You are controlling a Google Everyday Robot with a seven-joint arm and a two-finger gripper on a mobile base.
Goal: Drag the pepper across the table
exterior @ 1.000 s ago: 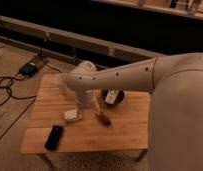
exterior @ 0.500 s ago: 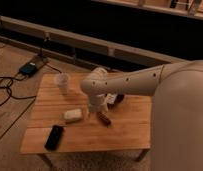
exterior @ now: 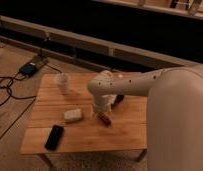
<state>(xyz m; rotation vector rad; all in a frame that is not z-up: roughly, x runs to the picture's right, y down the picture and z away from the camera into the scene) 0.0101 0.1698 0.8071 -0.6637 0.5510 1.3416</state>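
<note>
Gripper [exterior: 101,111] largely hidden, seemingly atop pepper [exterior: 104,119] on table [exterior: 126,131], its grip unreadable

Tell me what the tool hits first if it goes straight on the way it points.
The tool points down over the middle of the table, right above the pepper. It would probably meet the pepper first, then the table top; depth is unclear, so it may touch already.
</note>
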